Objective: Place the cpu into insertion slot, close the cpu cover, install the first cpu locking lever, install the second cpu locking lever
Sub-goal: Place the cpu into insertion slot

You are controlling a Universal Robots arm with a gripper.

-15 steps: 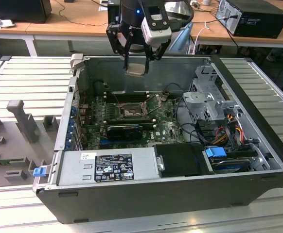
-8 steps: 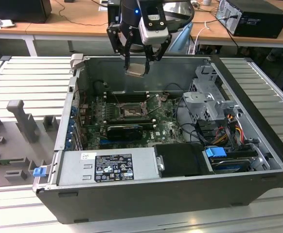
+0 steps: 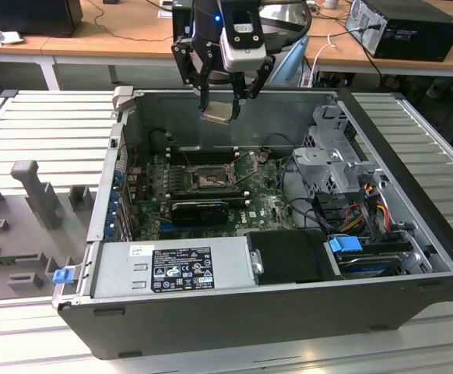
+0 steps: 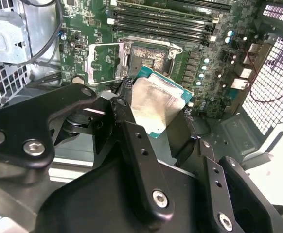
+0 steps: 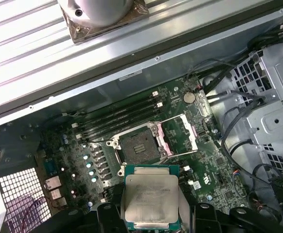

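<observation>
No step is complete yet. The hand [image 3: 222, 104] is gripping the cpu [image 3: 216, 114] by its edges and hanging over the open computer case [image 3: 289, 319]. In the exterior view, the insertion slot [image 3: 209, 178] is lying empty at 6 o'clock from the hand, well apart. The cpu cover [image 5: 179, 134] is standing open beside the slot. Seating the cpu, closing the cover and both lever steps are remaining.

cpu [image 5: 150, 204]: grey face up, aloft | insertion slot [image 5: 140, 148]: bare | cpu cover [image 5: 192, 135]: open
</observation>
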